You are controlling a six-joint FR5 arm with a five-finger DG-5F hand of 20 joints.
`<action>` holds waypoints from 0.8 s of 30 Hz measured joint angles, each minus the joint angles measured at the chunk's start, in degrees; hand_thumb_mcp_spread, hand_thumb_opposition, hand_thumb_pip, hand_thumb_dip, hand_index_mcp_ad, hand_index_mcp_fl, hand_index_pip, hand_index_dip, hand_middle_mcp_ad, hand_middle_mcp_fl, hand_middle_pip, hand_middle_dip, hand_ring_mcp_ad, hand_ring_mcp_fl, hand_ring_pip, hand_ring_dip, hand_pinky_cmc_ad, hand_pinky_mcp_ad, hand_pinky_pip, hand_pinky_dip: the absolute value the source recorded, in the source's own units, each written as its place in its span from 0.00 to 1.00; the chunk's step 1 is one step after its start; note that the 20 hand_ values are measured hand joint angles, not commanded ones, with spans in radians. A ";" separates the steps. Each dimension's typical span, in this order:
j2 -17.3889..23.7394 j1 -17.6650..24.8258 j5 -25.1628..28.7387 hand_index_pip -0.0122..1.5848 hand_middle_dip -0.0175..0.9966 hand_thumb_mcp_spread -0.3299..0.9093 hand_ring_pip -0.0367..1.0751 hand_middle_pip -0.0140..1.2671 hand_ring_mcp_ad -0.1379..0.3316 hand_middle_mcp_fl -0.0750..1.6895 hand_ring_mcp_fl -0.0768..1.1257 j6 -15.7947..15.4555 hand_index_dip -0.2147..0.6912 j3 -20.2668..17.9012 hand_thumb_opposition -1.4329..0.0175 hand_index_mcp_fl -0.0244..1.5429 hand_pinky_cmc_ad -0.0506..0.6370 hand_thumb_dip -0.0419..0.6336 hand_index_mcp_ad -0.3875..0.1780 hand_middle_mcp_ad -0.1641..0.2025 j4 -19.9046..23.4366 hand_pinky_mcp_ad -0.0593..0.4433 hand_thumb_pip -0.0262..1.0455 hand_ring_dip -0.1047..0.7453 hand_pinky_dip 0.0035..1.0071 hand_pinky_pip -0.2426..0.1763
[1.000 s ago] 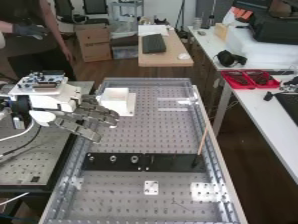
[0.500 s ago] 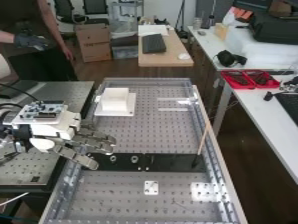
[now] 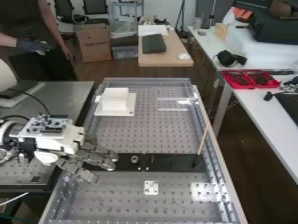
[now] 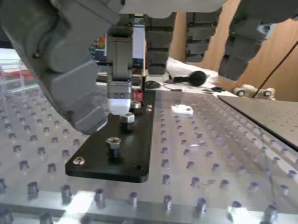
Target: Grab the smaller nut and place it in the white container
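Smaller nut (image 4: 114, 142) stands beside larger nut (image 4: 127, 118) on black bar (image 4: 138, 155), empty fingers (image 3: 100, 156) loosely extended near.

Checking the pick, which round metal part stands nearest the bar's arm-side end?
The smaller nut, first in the row; the larger nut and bearing are beyond it.
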 joint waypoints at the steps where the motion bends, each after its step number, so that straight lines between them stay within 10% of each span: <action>1: -0.32 0.04 0.11 0.94 0.24 0.55 0.12 0.10 0.62 0.12 0.06 -0.10 0.38 0.23 0.43 0.02 0.62 0.36 0.45 0.58 -0.10 0.77 0.76 0.26 0.19 0.55; 24: -3.13 -0.91 -2.52 0.98 0.25 0.55 0.12 0.10 0.63 0.12 0.06 -0.07 0.39 0.28 0.43 0.02 0.63 0.36 0.44 0.58 4.18 0.73 0.75 0.26 0.19 0.60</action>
